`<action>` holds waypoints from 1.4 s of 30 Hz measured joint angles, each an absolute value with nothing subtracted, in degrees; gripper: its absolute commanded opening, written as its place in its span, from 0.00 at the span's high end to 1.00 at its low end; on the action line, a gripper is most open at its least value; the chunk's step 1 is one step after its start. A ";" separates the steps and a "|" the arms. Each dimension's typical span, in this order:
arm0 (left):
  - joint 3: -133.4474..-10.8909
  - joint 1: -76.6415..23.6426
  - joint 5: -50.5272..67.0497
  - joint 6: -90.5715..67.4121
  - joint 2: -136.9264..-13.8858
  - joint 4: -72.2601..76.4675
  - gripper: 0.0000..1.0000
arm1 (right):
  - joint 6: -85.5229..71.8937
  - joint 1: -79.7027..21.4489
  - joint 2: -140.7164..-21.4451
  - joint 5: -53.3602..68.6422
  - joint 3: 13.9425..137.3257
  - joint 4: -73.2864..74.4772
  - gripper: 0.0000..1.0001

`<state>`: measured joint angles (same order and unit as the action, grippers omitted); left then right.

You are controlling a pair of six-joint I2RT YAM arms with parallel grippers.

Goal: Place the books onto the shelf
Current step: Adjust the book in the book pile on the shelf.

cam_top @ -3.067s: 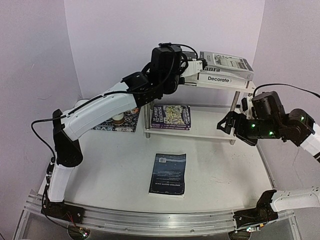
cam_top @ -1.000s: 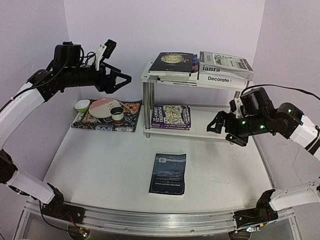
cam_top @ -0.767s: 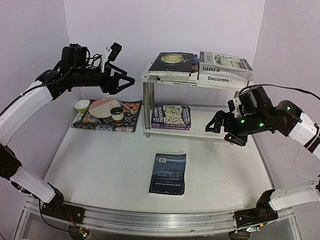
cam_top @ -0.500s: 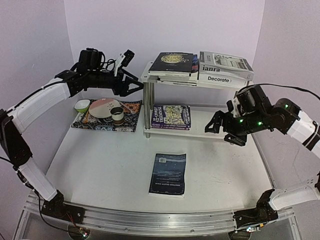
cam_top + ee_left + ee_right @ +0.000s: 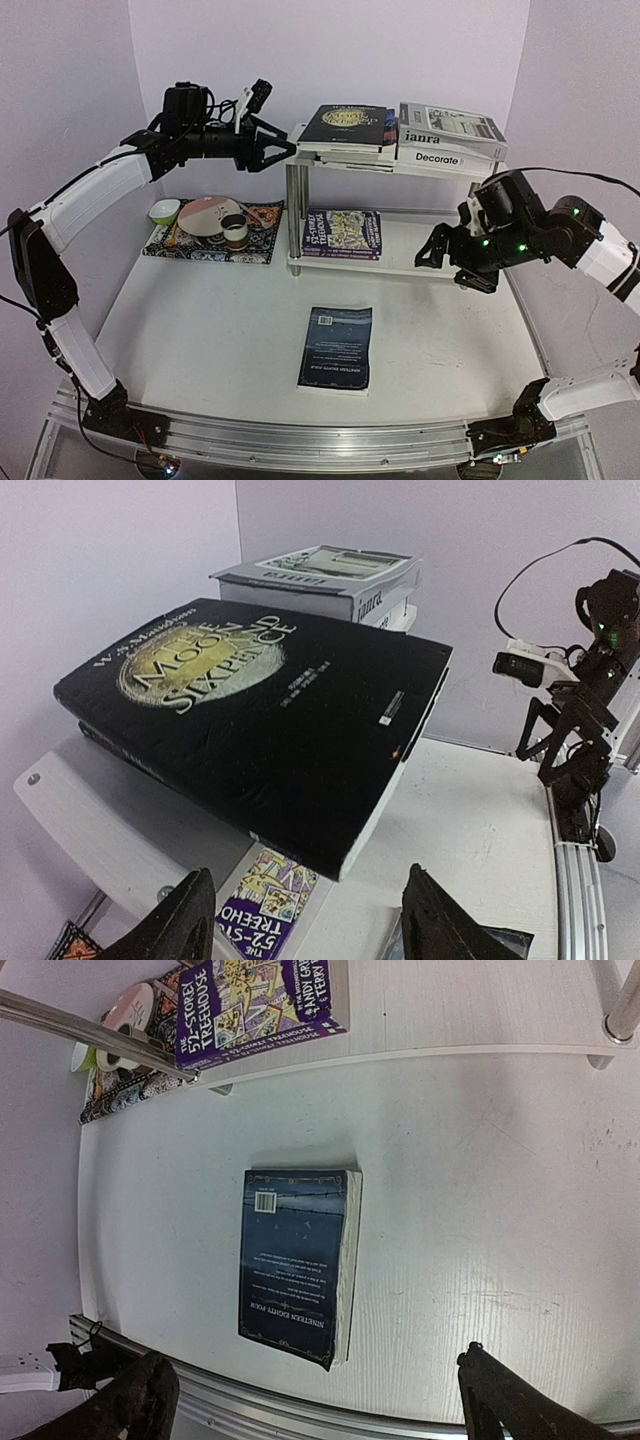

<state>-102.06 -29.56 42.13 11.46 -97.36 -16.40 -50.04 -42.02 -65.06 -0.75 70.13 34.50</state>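
On the shelf (image 5: pixel 425 250) most books are already sitting: a black book (image 5: pixel 345 127) and a white stack (image 5: pixel 450 135) on top, a purple paperback (image 5: pixel 343 233) below. One dark blue book (image 5: pixel 336 347) is lying on the table (image 5: pixel 200 330), well apart from the shelf, so I am judging the job nearly done. I am holding my left gripper (image 5: pixel 308 880) partly open and empty beside the black book's corner. My right gripper (image 5: pixel 315 1360) is hanging wide open and empty near the shelf's right leg. Off to the left, dishes (image 5: pixel 208 215) on a placemat (image 5: pixel 255 245) are sitting out of the way.
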 measured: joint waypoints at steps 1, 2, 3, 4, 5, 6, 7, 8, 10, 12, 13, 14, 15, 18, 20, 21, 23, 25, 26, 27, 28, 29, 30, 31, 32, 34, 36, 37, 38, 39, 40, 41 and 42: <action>-102.76 -29.56 42.54 11.38 -97.71 -16.23 0.37 | -50.19 -42.02 -65.01 -0.89 70.13 34.63 0.02; -103.35 -29.56 42.96 11.29 -98.10 -15.92 0.38 | -50.33 -42.02 -64.90 -0.95 70.13 34.74 0.02; -103.96 -29.56 43.42 11.16 -98.54 -15.90 0.41 | -50.46 -42.02 -64.77 -1.02 70.13 34.79 0.02; -104.40 -29.56 43.79 10.96 -98.94 -15.81 0.44 | -50.65 -42.02 -64.60 -1.13 70.13 34.81 0.02; -104.81 -29.56 44.16 10.74 -99.42 -15.81 0.46 | -50.89 -42.02 -64.40 -1.21 70.13 34.83 0.02; -105.23 -29.56 44.56 10.59 -99.92 -15.77 0.48 | -51.09 -42.02 -64.14 -1.37 70.13 34.83 0.02; -105.65 -29.56 44.97 10.52 -100.53 -15.73 0.49 | -51.29 -42.02 -63.90 -1.48 70.13 34.87 0.02; -105.97 -29.56 45.25 10.50 -101.16 -15.51 0.51 | -51.40 -42.02 -63.68 -1.61 70.11 34.94 0.02; -106.85 -29.56 45.71 10.39 -102.35 -15.46 0.54 | -51.96 -42.02 -63.20 -1.91 70.11 35.03 0.02; -107.85 -29.56 46.52 10.35 -103.55 -15.44 0.56 | -52.38 -42.02 -62.85 -2.22 70.08 35.16 0.02; -108.38 -29.56 46.96 10.35 -104.05 -15.49 0.57 | -52.49 -42.02 -62.72 -2.33 70.04 35.16 0.02; -108.86 -29.56 47.24 10.33 -104.47 -15.44 0.59 | -52.60 -42.02 -62.59 -2.42 69.97 35.20 0.02; -109.38 -29.56 47.53 10.26 -104.86 -15.46 0.61 | -52.75 -42.02 -62.50 -2.46 69.93 35.22 0.02; -110.87 -29.56 48.07 9.96 -106.02 -15.55 0.67 | -53.01 -42.02 -62.37 -2.59 69.80 35.24 0.02; -112.25 -29.43 48.31 9.72 -107.00 -15.64 0.68 | -53.19 -42.02 -62.35 -2.63 69.78 35.27 0.02; -112.92 -29.39 48.42 9.63 -107.53 -15.59 0.68 | -53.21 -42.02 -62.35 -2.63 69.78 35.27 0.02; -114.06 -29.30 48.99 9.37 -108.55 -15.62 0.69 | -53.23 -42.02 -62.35 -2.63 69.78 35.31 0.02; -114.93 -29.30 49.41 9.17 -109.32 -15.57 0.69 | -53.21 -42.02 -62.35 -2.63 69.78 35.40 0.02; -115.28 -29.28 49.43 9.10 -109.60 -15.55 0.69 | -53.21 -42.02 -62.35 -2.63 69.78 35.44 0.02; -115.77 -29.28 49.52 9.08 -109.91 -15.59 0.69 | -53.21 -42.02 -62.35 -2.63 69.78 35.55 0.02; -116.20 -29.30 49.60 9.04 -110.17 -15.62 0.70 | -53.19 -42.02 -62.35 -2.63 69.78 35.64 0.02; -116.66 -29.28 49.84 8.97 -110.45 -15.68 0.71 | -53.19 -42.02 -62.35 -2.63 69.78 35.68 0.02; -117.30 -29.30 50.09 8.91 -110.83 -15.81 0.73 | -53.19 -42.02 -62.35 -2.63 69.78 35.73 0.02; -117.97 -29.30 50.39 8.84 -111.26 -16.01 0.75 | -53.19 -42.02 -62.35 -2.63 69.78 35.81 0.02; -118.45 -29.30 50.65 8.58 -111.61 -16.05 0.77 | -53.17 -42.02 -62.35 -2.63 69.78 35.88 0.02; -119.96 -29.30 51.22 7.75 -112.71 -16.21 0.80 | -53.12 -42.02 -62.35 -2.63 69.78 36.05 0.02; -121.21 -29.30 51.62 6.94 -113.71 -16.03 0.80 | -52.99 -42.02 -62.35 -2.63 69.78 36.10 0.02; -121.49 -29.30 51.88 6.70 -113.97 -16.05 0.80 | -52.97 -42.02 -62.35 -2.63 69.78 36.12 0.02; -121.54 -29.28 52.14 6.31 -114.10 -16.03 0.81 | -52.95 -42.02 -62.35 -2.63 69.78 36.14 0.02; -121.54 -29.26 52.36 6.00 -114.15 -16.08 0.81 | -52.95 -42.02 -62.35 -2.63 69.78 36.16 0.02; -121.54 -29.26 52.47 5.89 -114.19 -16.03 0.81 | -52.95 -42.02 -62.35 -2.63 69.78 36.18 0.02; -121.54 -29.26 52.53 5.82 -114.19 -16.05 0.80 | -52.95 -42.02 -62.35 -2.63 69.78 36.21 0.02; -121.54 -29.23 52.60 5.76 -114.19 -16.05 0.81 | -52.95 -42.02 -62.35 -2.63 69.78 36.21 0.02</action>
<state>-121.54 -29.23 52.60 5.76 -114.19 -16.05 -52.95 -42.02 -62.35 -2.63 69.78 36.21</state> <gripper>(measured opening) 0.196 0.980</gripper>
